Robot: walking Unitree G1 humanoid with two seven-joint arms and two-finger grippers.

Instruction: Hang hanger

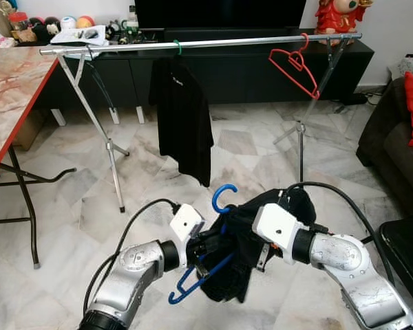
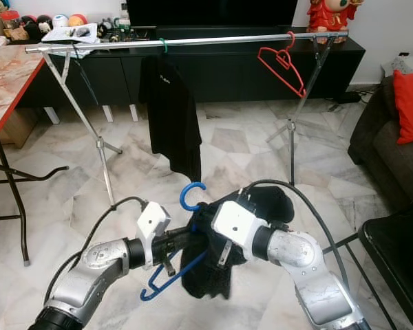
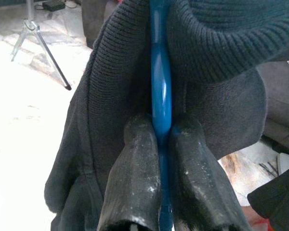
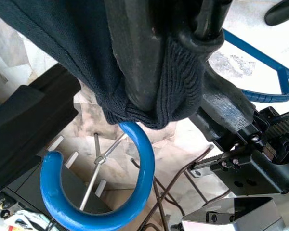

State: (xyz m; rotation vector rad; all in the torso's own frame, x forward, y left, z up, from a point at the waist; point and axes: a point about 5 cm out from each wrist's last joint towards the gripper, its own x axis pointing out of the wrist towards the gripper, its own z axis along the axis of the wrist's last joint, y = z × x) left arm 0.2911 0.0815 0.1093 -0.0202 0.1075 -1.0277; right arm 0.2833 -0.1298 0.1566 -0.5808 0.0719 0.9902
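Note:
A blue plastic hanger [image 1: 224, 196] carrying a dark knit sweater [image 1: 230, 275] hangs low in front of me between both grippers, its hook pointing up. My left gripper [image 1: 210, 244] is shut on the hanger's neck; in the left wrist view both fingers [image 3: 135, 183] pinch the blue hanger [image 3: 160, 96]. From the other side my right gripper [image 1: 251, 230] is shut on the sweater's collar [image 4: 183, 72], just below the blue hook [image 4: 135, 183]. The silver clothes rail [image 1: 227, 43] stands further ahead across the room.
On the rail hang a black shirt [image 1: 182, 117] on a green hanger and an empty red hanger [image 1: 296, 65]. A marble-topped folding table [image 1: 14, 89] stands on the left. A dark sofa [image 1: 392, 130] with a red cushion is on the right, and a black TV console [image 1: 227, 69] stands behind the rail.

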